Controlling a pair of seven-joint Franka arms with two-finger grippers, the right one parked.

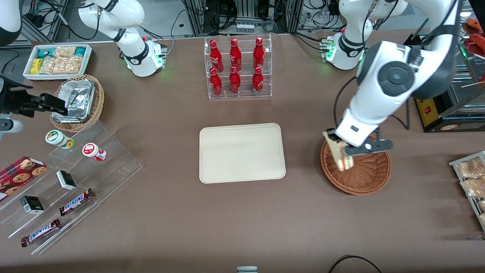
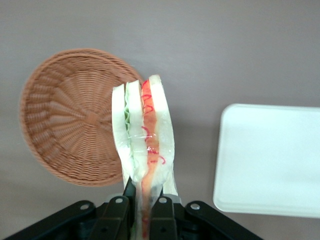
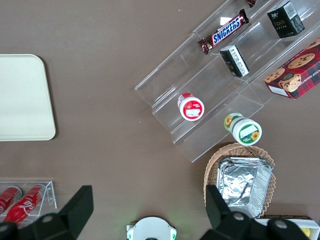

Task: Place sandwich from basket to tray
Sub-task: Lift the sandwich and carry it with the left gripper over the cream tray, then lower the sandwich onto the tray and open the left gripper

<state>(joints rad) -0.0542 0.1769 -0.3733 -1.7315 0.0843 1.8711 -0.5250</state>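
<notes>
Wicker: one reddish-brown basket [image 1: 356, 171] toward the working arm's end of the table, nothing lying in it.
Sandwich: one clear-wrapped sandwich [image 1: 340, 153], held in the air above the basket's rim on the side toward the tray; white bread with green, pink and red layers at its edge.
Gripper: the gripper [image 2: 142, 205] is clamped on the sandwich, one black finger against each bread face, above the basket.
Tray: one cream tray [image 1: 241, 152] in the middle of the table, bare, well apart from the basket.
Bottles: six red bottles [image 1: 235, 66] in a clear tiered rack [image 1: 238, 94], farther from the front camera than the tray.
Foil: crinkled foil containers [image 1: 77, 99] in one tan wicker basket [image 1: 99, 102] toward the parked arm's end.
Bin: one white bin [image 1: 27, 68] holding snack packets.
Steps: clear steps [image 1: 113, 151] carrying two Snickers bars [image 1: 75, 201], two small dark boxes [image 1: 66, 179] and two small tubs [image 1: 94, 151].
Surface: brown table [image 1: 170, 220].
</notes>
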